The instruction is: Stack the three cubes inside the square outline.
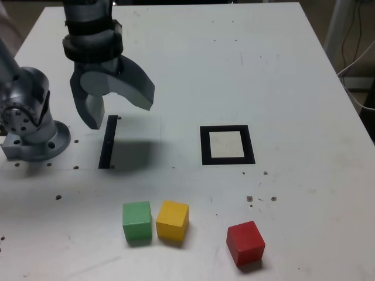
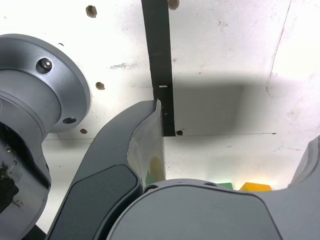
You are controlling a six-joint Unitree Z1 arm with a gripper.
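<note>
The tabletop (image 1: 287, 88) carries the square outline (image 1: 251, 146), bare inside, so the stack seems unbegun; the tool (image 1: 122, 117) hangs above with its fingers spread apart and nothing between them; the red cube (image 1: 245, 243) sits alone toward the exterior view's right, the green cube (image 1: 137, 220) just beside the yellow cube (image 1: 173, 220); the next move likely calls for lowering over one cube; in the wrist view, green and yellow are mostly cut off by the tool, red cannot be made out
</note>
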